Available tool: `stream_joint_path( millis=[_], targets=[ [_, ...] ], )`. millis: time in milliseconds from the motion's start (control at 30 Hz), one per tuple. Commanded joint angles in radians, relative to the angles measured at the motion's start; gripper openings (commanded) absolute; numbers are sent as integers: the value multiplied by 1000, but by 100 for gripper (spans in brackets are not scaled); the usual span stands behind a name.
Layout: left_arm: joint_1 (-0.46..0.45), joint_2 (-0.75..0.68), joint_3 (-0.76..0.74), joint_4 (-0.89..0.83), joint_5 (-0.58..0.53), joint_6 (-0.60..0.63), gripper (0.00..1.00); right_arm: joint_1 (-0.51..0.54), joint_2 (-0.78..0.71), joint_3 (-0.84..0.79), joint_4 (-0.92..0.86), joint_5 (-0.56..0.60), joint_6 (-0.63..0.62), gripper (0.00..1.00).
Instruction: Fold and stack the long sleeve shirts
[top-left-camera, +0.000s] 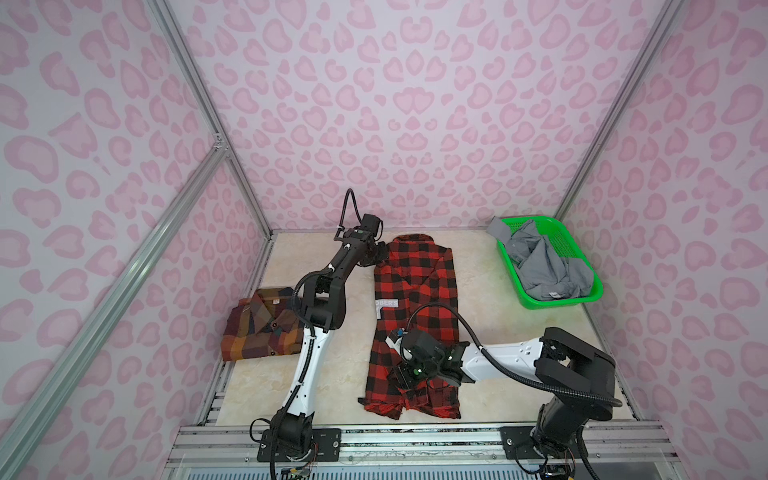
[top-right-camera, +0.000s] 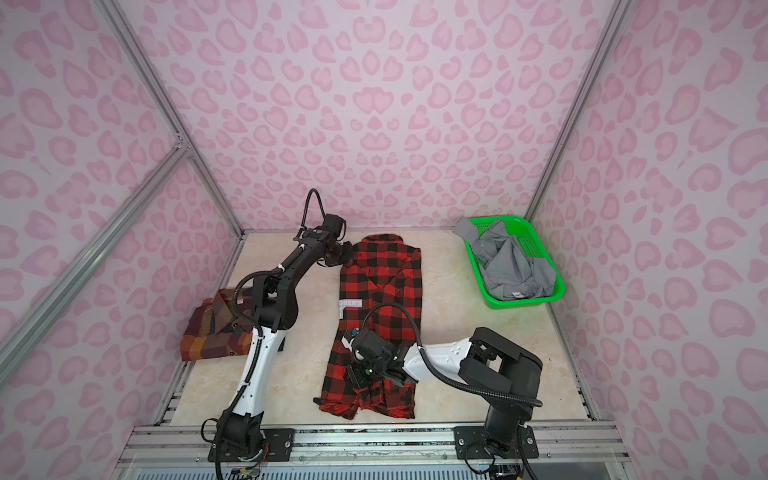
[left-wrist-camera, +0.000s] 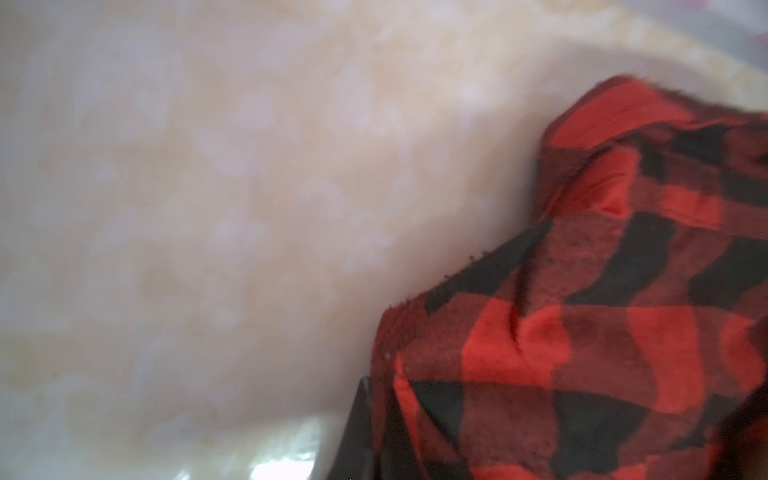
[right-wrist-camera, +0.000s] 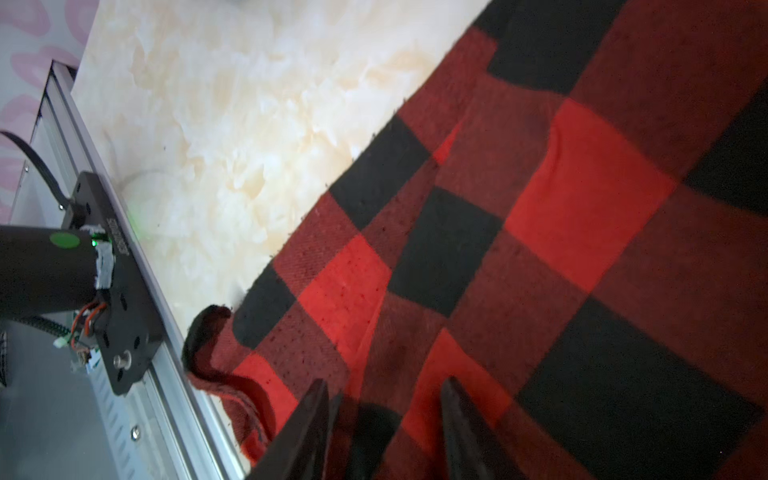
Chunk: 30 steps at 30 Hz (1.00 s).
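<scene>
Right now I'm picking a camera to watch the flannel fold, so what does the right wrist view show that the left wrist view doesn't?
Only the right wrist view: the right gripper, its fingers apart over the red-and-black flannel near its hem, plus the left arm's base plate on the metal rail. Only the left wrist view: a bunched, raised fold of the flannel, close up and blurred. Both: the flannel's check and the marble-look table.

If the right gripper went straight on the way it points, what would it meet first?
The red-and-black checked flannel shirt: the right gripper points onto it, fingers apart, probably very close.
</scene>
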Motion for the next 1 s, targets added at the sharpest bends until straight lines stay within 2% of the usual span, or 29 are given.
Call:
stream_joint_path(
  millis=[0, 267, 400, 467, 500, 633, 767, 900, 967],
  targets=[
    [5, -131, -105, -92, -60, -32, 3, 30, -23, -50, 49, 1, 52, 44],
    [7, -351, -418, -19, -47, -76, 3, 111, -112, -129, 50, 20, 111, 44],
    [7, -454, -539, 46, -44, -94, 17, 123, -203, -169, 12, 43, 124, 44],
    [7, -471, -545, 62, -24, -99, 25, 119, -245, -160, -43, 71, 105, 45],
    [6, -469, -531, 59, -9, -99, 26, 112, -261, -150, -71, 75, 93, 46],
    [-4, -415, -441, 25, 24, -88, 26, 41, -307, -106, -156, 79, 54, 47],
    [-11, -362, -383, -9, 19, -71, 25, -76, -310, -51, -203, 47, 8, 48],
    [-3, -409, -455, -3, -51, -43, 27, -156, -300, 29, -287, 61, -62, 48],
    [5, -474, -548, 45, -63, -32, 33, -199, -309, 28, -288, 45, -78, 49]
  ],
)
